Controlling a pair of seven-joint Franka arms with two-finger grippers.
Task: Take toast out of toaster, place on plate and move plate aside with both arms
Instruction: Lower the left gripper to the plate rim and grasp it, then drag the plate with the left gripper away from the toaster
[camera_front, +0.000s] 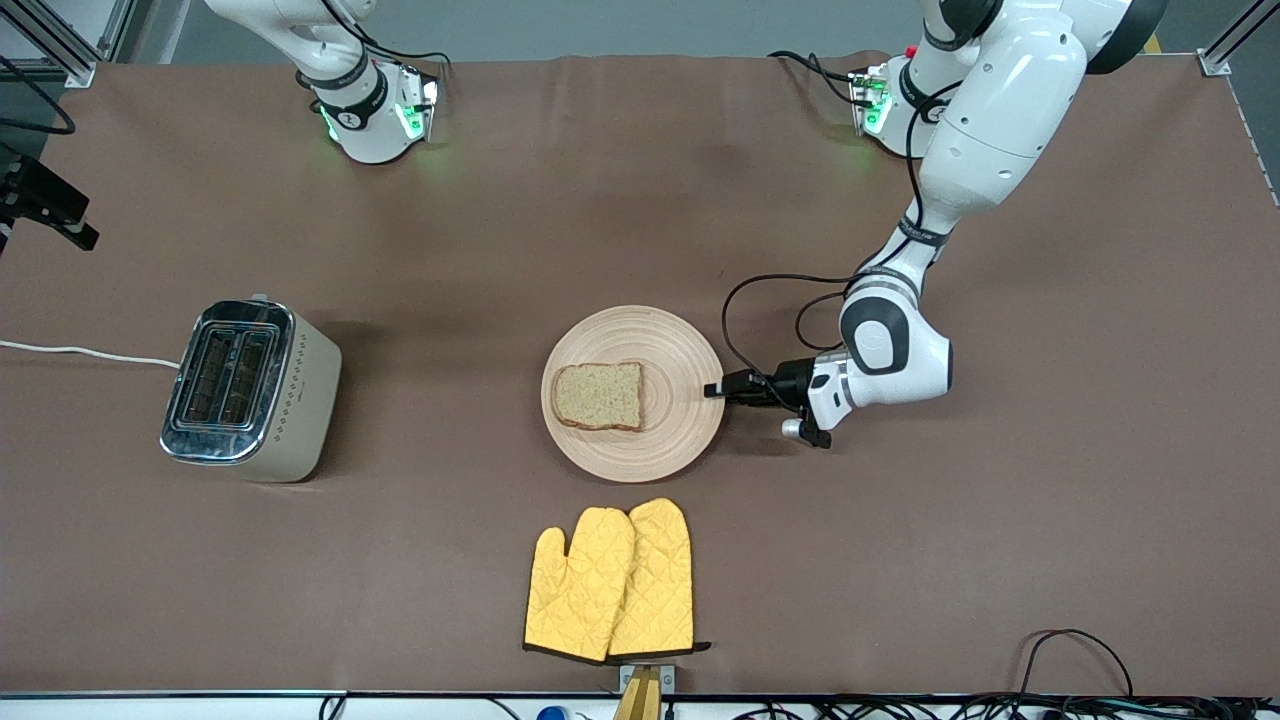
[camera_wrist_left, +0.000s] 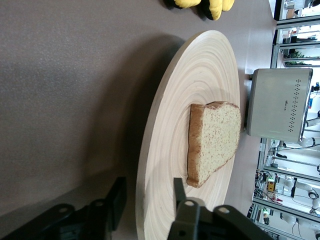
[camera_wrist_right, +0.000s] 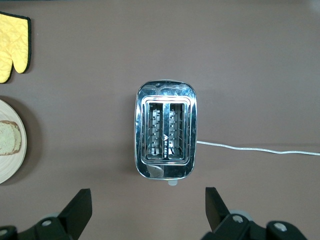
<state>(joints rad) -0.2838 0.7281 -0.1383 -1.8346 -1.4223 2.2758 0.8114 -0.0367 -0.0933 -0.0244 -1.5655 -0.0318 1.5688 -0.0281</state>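
The toast (camera_front: 598, 396) lies flat on the round beige plate (camera_front: 680, 350) in the middle of the table. My left gripper (camera_front: 714, 389) is low at the plate's rim, on the side toward the left arm's end. In the left wrist view the gripper (camera_wrist_left: 148, 187) is open and straddles the rim of the plate (camera_wrist_left: 200, 75), with a gap on both sides. The toast (camera_wrist_left: 215, 140) lies further in. My right gripper (camera_wrist_right: 146, 197) is open and empty, high over the table beside the toaster (camera_wrist_right: 165, 130). It shows in its own wrist view and partly at the left edge of the front view.
The silver and beige toaster (camera_front: 250, 390) stands toward the right arm's end, its slots empty and its white cord trailing off the table. A pair of yellow oven mitts (camera_front: 610, 585) lies nearer to the front camera than the plate. A black cable loops by the left wrist.
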